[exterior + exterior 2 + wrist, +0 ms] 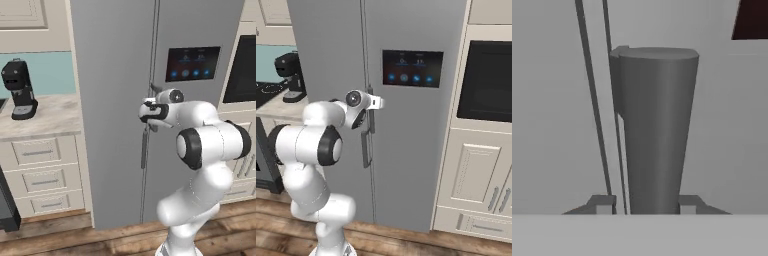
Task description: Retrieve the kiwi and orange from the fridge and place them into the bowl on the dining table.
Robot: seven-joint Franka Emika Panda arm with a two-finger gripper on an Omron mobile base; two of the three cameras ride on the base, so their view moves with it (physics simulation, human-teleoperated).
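Note:
The fridge (115, 75) is a tall grey two-door unit and both doors are closed. The kiwi and the orange are hidden behind them. The bowl and the dining table are out of view. My gripper (148, 112) reaches forward at mid height to the seam between the doors and is open around a long vertical door handle (654, 130). In the hand view the two fingertips (604, 202) flank the handle's grey bar on either side. From the right base view the gripper (370, 116) sits against the same handle (366, 145), just below the dark display panel (412, 67).
A black coffee machine (20, 90) stands on the marble counter (50, 117) left of the fridge, over cream drawers (37, 180). A built-in oven (488, 82) and cream cabinets (476, 175) sit to the right. Wooden floor (100, 240) lies in front.

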